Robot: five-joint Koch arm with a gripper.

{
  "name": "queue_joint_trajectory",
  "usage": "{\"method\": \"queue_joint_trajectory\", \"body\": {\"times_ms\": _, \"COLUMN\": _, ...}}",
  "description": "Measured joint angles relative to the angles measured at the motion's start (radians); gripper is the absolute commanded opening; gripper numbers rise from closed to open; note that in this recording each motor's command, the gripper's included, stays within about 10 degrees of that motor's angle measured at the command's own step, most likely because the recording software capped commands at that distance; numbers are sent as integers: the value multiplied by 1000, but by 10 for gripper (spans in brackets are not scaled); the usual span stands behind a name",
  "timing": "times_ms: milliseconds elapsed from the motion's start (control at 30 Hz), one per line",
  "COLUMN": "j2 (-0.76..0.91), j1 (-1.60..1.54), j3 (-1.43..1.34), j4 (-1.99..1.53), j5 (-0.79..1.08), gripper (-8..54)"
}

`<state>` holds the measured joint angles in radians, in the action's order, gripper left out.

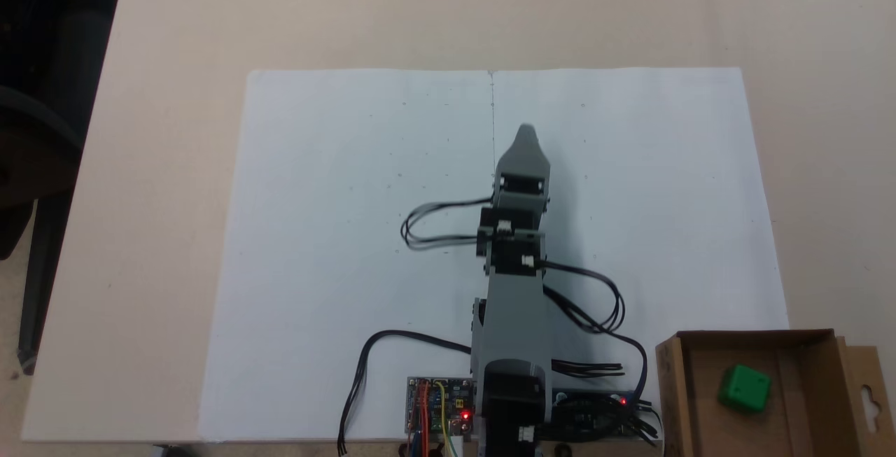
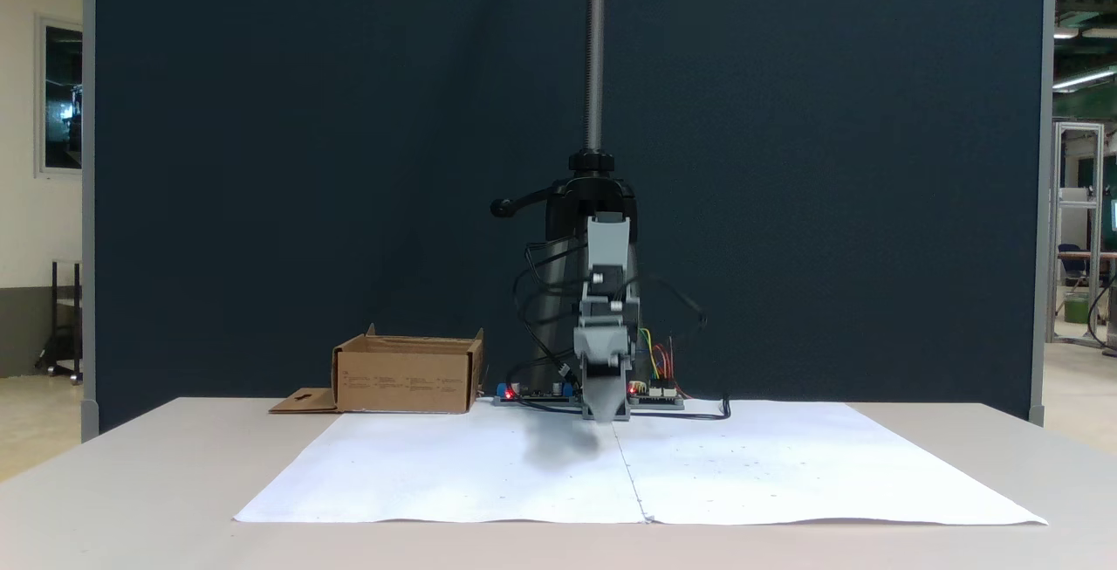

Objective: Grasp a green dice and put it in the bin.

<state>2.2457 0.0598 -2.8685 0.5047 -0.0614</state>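
We see the green dice (image 1: 746, 388) lying inside the bin (image 1: 791, 342), on its floor, near the middle. In the fixed view from above, the bin stands at the lower right corner, beside the white paper (image 1: 336, 233) that covers the tabletop (image 1: 161, 163). The grey arm reaches over the middle of the paper, well apart from the bin. Its pincer (image 1: 526, 136) points away from the base and holds nothing. We see only one tip, so we cannot tell if it is open or closed.
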Motion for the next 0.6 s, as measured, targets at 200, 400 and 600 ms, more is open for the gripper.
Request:
{"method": "queue_joint_trajectory", "body": {"times_ms": 200, "j2": 3, "j1": -2, "j3": -72, "j4": 163, "j5": 28, "gripper": 456}}
{"method": "queue_joint_trajectory", "body": {"times_ms": 400, "j2": 5, "j1": -2, "j3": -163, "j4": 296, "j5": 48, "gripper": 456}}
{"method": "queue_joint_trajectory", "body": {"times_ms": 600, "j2": 6, "j1": -2, "j3": -183, "j4": 414, "j5": 48, "gripper": 456}}
